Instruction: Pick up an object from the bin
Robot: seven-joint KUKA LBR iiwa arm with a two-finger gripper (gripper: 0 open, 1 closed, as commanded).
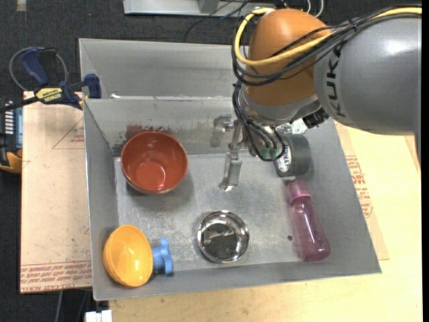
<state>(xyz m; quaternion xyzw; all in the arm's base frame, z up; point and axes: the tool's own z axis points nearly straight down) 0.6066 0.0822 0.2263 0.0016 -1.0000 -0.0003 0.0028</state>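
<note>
Camera view.

- Container: grey metal bin [102, 193], with its contents loose and mostly apart.
- Item 1: red bowl [154, 161], upright, left of centre, near the back wall.
- Item 2: small steel bowl [222, 237], upright, front centre.
- Item 3: pink bottle [307, 223], lying on its side along the right wall.
- Item 4: yellow cup-shaped toy [127, 255] with a blue handle [162, 257], in the front left corner.
- Item 5: dark grey cylinder [298, 156], right rear, partly under the wrist.
- Tool: gripper [229, 172], low over bare floor between the red bowl and the dark grey cylinder. Nothing is seen in it. Whether it is wide or narrow cannot be told.
- Step, as judged: approach, with no object taken yet.
- Next move calls for choosing a target, shifting over it, descending and closing.
</note>
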